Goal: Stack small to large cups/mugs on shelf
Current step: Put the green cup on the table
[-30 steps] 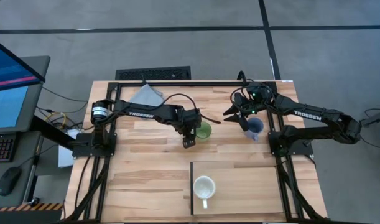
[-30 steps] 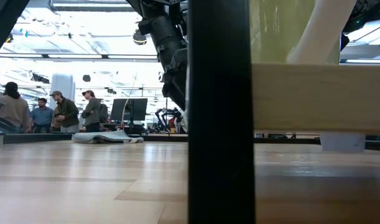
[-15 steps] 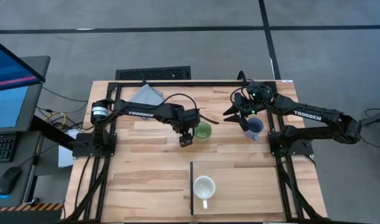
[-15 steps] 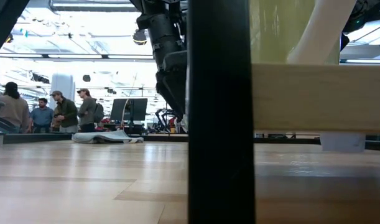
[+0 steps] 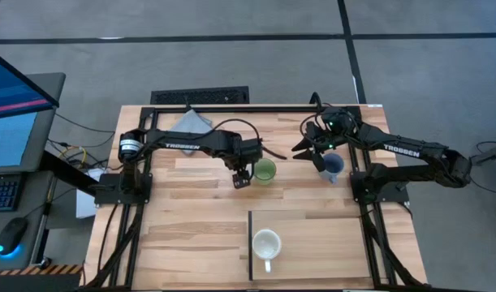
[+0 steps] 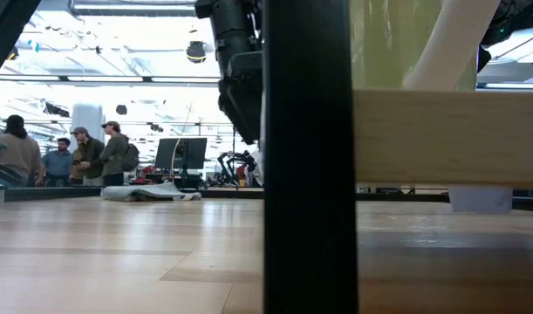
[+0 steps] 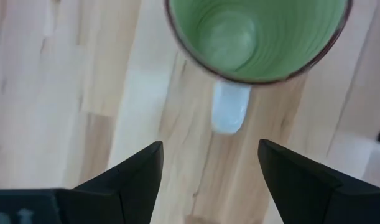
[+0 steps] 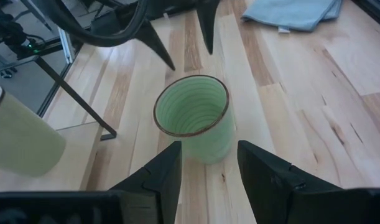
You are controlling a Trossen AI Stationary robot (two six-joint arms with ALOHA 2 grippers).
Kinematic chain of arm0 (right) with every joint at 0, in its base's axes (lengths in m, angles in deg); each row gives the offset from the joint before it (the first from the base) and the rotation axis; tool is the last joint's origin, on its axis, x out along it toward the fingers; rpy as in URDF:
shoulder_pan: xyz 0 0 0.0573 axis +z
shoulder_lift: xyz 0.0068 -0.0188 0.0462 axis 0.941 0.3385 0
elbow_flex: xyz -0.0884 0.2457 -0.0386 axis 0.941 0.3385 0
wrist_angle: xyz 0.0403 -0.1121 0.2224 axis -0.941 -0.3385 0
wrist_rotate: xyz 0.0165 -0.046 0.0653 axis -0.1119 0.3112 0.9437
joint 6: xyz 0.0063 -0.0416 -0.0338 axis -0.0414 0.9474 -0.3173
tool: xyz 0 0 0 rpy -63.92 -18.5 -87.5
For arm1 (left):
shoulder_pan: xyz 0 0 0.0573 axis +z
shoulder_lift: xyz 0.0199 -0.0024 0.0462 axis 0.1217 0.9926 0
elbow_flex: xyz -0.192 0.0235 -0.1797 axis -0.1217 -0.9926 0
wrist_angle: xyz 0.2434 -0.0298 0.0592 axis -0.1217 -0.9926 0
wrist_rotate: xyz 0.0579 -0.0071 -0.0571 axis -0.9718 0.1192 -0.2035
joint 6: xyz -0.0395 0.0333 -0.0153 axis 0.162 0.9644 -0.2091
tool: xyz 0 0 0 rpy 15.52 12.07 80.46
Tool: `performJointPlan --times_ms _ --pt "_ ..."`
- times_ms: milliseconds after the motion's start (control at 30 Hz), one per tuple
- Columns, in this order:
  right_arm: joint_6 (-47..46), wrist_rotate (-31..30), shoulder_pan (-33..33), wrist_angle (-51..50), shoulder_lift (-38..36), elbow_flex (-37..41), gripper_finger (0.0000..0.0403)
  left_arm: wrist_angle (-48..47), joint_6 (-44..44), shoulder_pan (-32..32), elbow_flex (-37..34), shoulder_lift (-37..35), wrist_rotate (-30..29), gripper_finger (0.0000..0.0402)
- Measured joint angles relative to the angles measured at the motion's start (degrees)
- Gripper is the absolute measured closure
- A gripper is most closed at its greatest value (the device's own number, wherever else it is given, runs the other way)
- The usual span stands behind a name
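Observation:
The bright green mug stands upright on the tabletop at mid-table. My left gripper hovers open just near-left of it; in the left wrist view the mug and its pale handle lie ahead of my open left gripper. My right gripper is open above the table, right of the green mug and facing it. The blue-grey mug stands beside that gripper. The cream-white mug sits on the light-wood shelf.
A grey folded cloth lies at the far left of the table. The shelf's dark strip runs along its left edge and fills the middle of the low view as a post. People stand in the room beyond.
My left gripper has risen and drawn back slightly toward the table's far-left, staying open beside the green mug. The mugs and my right arm have kept still.

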Motion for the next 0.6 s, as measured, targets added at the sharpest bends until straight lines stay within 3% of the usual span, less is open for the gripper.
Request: performJointPlan --times_ms 300,600 --pt "-0.2 0.0 0.0 0.0 0.0 0.0 0.0225 -7.3 -0.3 -0.7 1.6 -5.1 -2.5 0.0148" --pt "-1.2 0.0 0.0 0.1 0.0 0.0 0.0225 -6.6 -3.1 -4.4 1.6 -20.6 -14.8 0.0148"
